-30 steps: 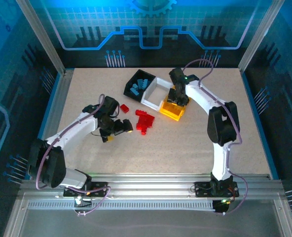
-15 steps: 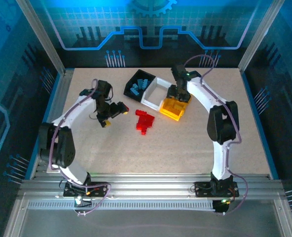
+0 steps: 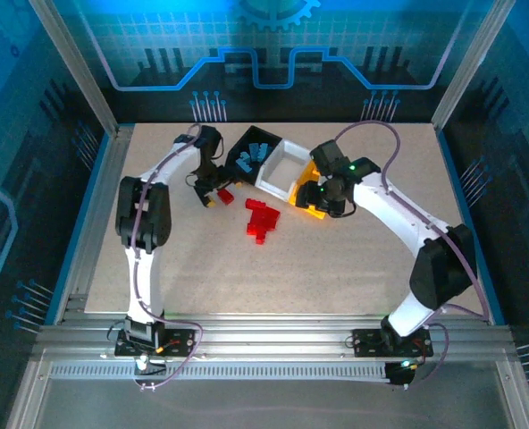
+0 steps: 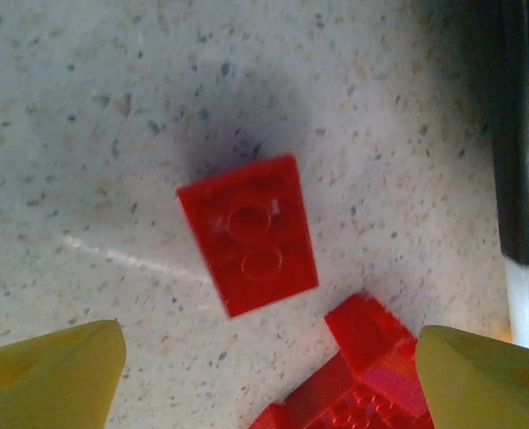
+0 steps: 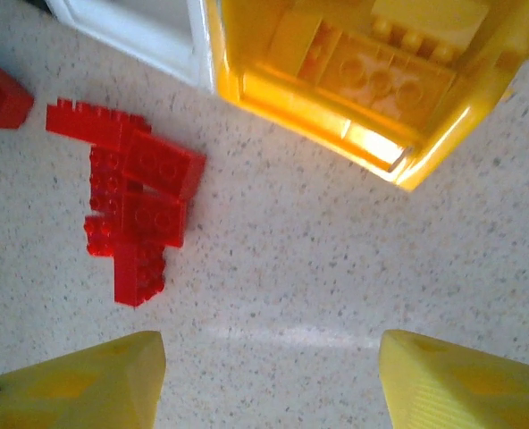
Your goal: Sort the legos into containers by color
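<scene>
Several red legos lie clumped (image 3: pixel 262 219) mid-table, with one red brick (image 3: pixel 225 195) alone to their left. My left gripper (image 3: pixel 213 192) hovers open just over that lone brick (image 4: pixel 247 234), which sits ahead of the fingertips; the red clump (image 4: pixel 363 375) lies between the jaws towards the right finger. The black bin (image 3: pixel 238 165) holds blue bricks (image 3: pixel 247 158), the white bin (image 3: pixel 272 183) looks bare, and the yellow-orange bin (image 5: pixel 247 89) holds yellow bricks (image 5: pixel 390 80). My right gripper (image 3: pixel 323 198) hangs open at the yellow bin's near corner, over bare table; the red clump (image 5: pixel 130 201) is to its left.
The three bins stand joined in a slanted row at the back middle. In the left wrist view the black bin wall (image 4: pixel 524 134) and white bin edge (image 4: pixel 528 299) are close on the right. Speckled table (image 3: pixel 354 259) stretches towards the near edge.
My left arm swung from the left middle of the table up beside the black bin, over the lone red brick. My right gripper drew back from above the yellow bin to its near side.
</scene>
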{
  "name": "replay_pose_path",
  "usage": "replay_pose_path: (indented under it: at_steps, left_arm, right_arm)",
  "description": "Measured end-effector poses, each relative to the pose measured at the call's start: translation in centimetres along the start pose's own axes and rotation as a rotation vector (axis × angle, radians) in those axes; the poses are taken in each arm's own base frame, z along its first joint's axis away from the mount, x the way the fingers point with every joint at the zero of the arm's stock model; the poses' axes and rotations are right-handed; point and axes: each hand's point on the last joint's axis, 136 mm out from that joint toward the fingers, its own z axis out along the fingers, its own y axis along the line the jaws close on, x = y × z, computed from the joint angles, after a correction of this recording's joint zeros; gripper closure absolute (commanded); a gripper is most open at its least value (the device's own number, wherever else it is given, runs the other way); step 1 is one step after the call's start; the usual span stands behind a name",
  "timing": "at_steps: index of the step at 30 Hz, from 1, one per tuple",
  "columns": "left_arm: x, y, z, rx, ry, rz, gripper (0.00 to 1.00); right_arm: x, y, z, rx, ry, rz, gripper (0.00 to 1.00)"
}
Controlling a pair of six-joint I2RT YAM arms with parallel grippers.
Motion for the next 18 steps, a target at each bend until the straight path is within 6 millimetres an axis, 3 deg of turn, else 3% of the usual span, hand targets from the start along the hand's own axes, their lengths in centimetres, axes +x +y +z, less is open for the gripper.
replay_pose_path:
  at_steps: [4, 9, 14, 16, 18]
  left_arm:
    - [-1.0, -0.3, 1.0, -0.031, 0.005, -0.021, 0.18]
    - [-0.7, 0.9, 2.6, -0.085, 0.038, -0.048, 0.25]
    - [-0.7, 1.8, 3.3, -0.123, 0.05, -0.08, 0.44]
    - [-0.6, 2.3, 3.3, -0.14, 0.054, -0.088, 0.57]
    - [-0.6, 2.9, 3.4, -0.159, 0.055, -0.091, 0.6]
  right_arm:
    - [1.6, -0.5, -0.1, 0.0, 0.013, 0.011, 0.35]
    - [2.2, -1.1, -0.8, -0.004, 0.001, 0.028, 0.35]
    - [2.6, -1.4, -1.2, -0.007, -0.009, 0.031, 0.35]
    - [2.9, -1.8, -1.1, -0.004, -0.005, 0.033, 0.35]
    - [3.3, -2.3, -1.0, 0.003, 0.001, 0.038, 0.35]
